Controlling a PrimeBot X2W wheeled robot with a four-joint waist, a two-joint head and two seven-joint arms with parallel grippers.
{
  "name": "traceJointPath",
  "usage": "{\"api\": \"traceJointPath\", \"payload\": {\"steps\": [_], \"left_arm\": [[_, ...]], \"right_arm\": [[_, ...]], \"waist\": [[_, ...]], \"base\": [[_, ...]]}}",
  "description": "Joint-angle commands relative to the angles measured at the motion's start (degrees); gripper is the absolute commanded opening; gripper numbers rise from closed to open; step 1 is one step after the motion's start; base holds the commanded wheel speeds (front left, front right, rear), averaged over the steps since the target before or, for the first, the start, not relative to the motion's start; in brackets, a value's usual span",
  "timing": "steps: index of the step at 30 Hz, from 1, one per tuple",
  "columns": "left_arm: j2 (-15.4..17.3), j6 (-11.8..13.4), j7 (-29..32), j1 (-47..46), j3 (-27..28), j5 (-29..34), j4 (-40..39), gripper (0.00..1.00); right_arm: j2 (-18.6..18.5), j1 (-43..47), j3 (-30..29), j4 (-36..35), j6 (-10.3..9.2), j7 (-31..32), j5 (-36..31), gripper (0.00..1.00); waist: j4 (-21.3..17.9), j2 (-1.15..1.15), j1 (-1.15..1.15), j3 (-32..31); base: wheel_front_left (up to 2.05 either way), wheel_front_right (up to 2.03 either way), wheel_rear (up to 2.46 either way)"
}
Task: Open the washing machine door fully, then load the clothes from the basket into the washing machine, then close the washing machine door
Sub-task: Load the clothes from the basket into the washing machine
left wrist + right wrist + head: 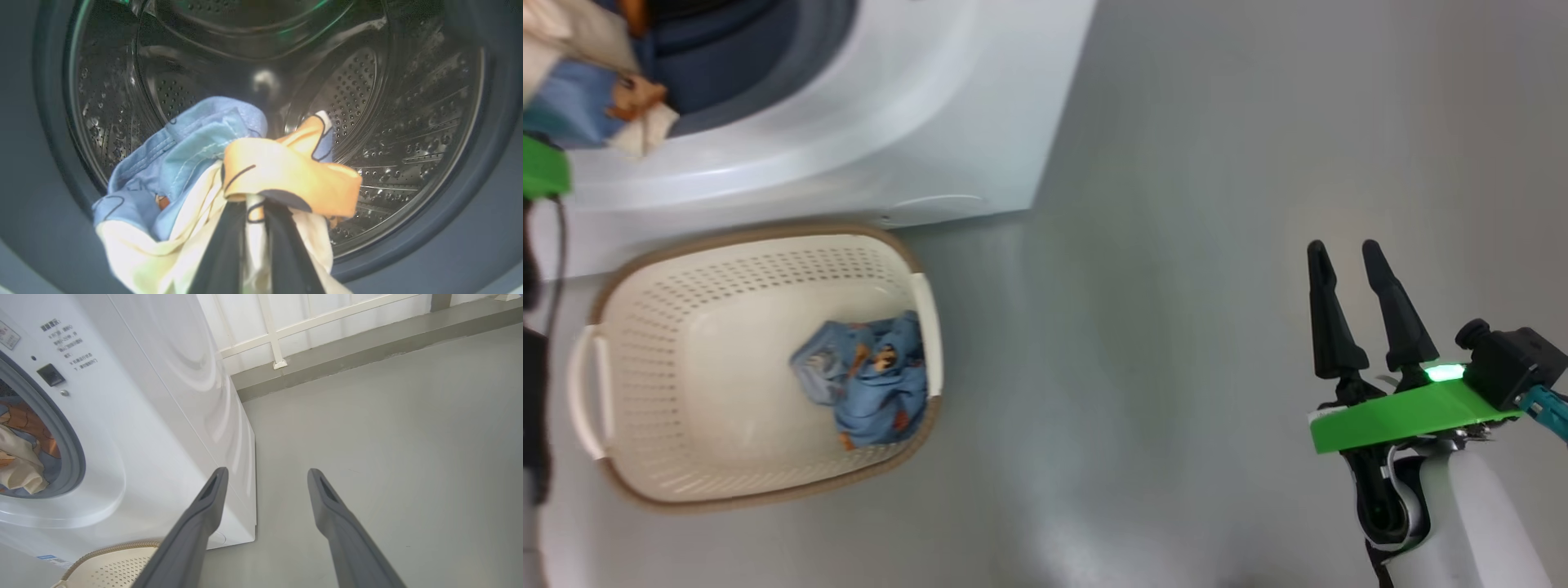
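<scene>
My left gripper (255, 208) is shut on a bundle of the clothes (204, 163), blue, orange and cream fabric, held at the mouth of the washing machine (866, 139) in front of the steel drum (388, 114). The same bundle (596, 106) hangs at the grey seal in the head view. A second blue garment (870, 380) lies in the right half of the cream basket (727, 286) on the floor below the machine. My right gripper (1343, 253) stands open over bare floor, far right of the basket. The washing machine door is out of view.
Grey floor (1176, 327) stretches to the right of the machine and basket. A white railing (278, 330) on a grey kerb runs behind the machine in the right wrist view. The basket rim (110, 551) lies close below the machine's front.
</scene>
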Motion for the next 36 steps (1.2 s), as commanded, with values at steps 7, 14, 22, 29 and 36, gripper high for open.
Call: {"api": "traceJointPath", "payload": {"steps": [7, 14, 22, 29, 36], "left_arm": [[7.14, -0.1, -0.36, -8.43, 1.5, 0.5, 4.36, 0.0], [9.03, -0.1, -0.36, -10.52, 5.34, 4.35, 3.52, 0.4], [8.6, -0.1, -0.36, -9.32, 7.4, 5.5, 5.52, 1.0], [6.96, -0.1, -0.36, -6.14, 7.67, 5.26, 5.12, 1.0], [3.93, -0.1, -0.36, 0.62, 8.69, 5.2, 2.79, 1.0]], "right_arm": [[0.24, -0.65, 3.41, -1.54, 0.09, -0.43, 4.44, 1.0], [0.25, -0.7, 4.8, -1.63, 0.09, -0.43, 5.81, 1.0], [0.25, -0.37, 4.75, -1.45, 0.09, -0.43, 6.06, 1.0], [0.25, -0.49, 4.98, -1.22, 0.09, -0.43, 5.2, 1.0], [0.26, 0.14, 4.06, -0.85, 0.09, -0.43, 3.53, 1.0]], "waist": [[-8.11, 0.0, 0.0, 5.21], [-11.1, 0.0, 0.0, 6.18], [-11.16, 0.0, 0.0, 5.8], [-9.87, 0.0, 0.0, 3.99], [-7.99, 0.0, 0.0, 1.06]], "base": [[0.0, 0.0, 0.0], [0.0, 0.0, 0.0], [0.0, 0.0, 0.0], [0.0, 0.0, 0.0], [0.0, 0.0, 0.0]]}}
